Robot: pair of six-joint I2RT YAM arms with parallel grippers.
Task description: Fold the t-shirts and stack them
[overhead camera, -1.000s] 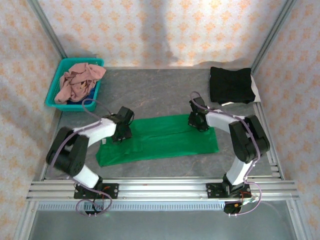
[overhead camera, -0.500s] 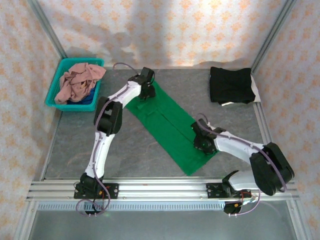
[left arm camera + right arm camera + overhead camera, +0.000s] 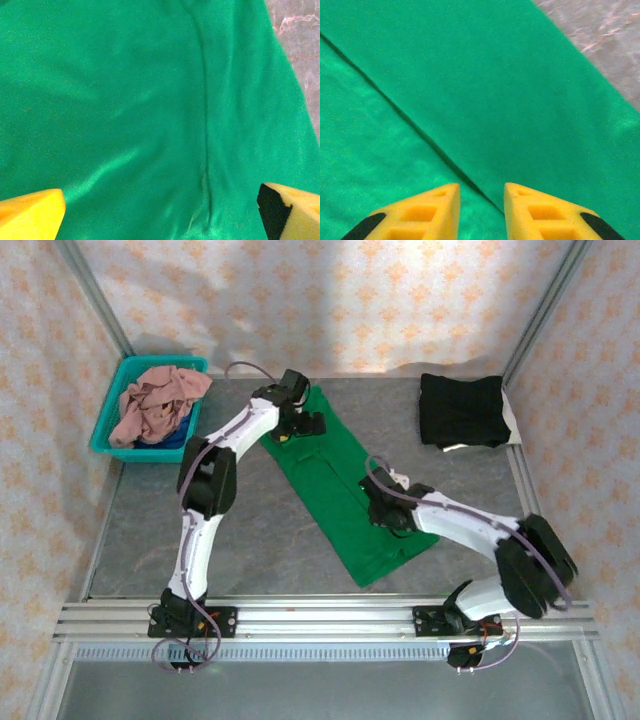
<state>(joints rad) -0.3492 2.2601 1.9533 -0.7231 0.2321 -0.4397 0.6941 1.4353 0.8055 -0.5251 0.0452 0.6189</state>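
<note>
Left gripper (image 3: 160, 212) with jaws wide apart, one yellow finger (image 3: 30, 215) low at each side of the wrist view, clamped on nothing. Directly beneath, smooth cloth of the green shirt (image 3: 330, 480), with a faint crease running near to far.

Right gripper (image 3: 481, 200) with jaws only a narrow gap apart, tips not touching, flat green cloth visible through the gap. A dark folded edge slanting across the cloth and passing under that gap.

From above: left gripper down over the far end of the green shirt, arm stretched long across the table (image 3: 250, 530); right gripper down over the shirt's right edge toward the near end. Shirt laid as a long folded strip, slanting from far-centre to near-right on the grey tabletop.

Well apart at the far right corner, a black shirt (image 3: 460, 410), folded into a neat square. At the far left, a teal basket (image 3: 105, 435) holding a crumpled pink shirt (image 3: 155, 405), with a bit of blue cloth (image 3: 175, 438) beneath it.
</note>
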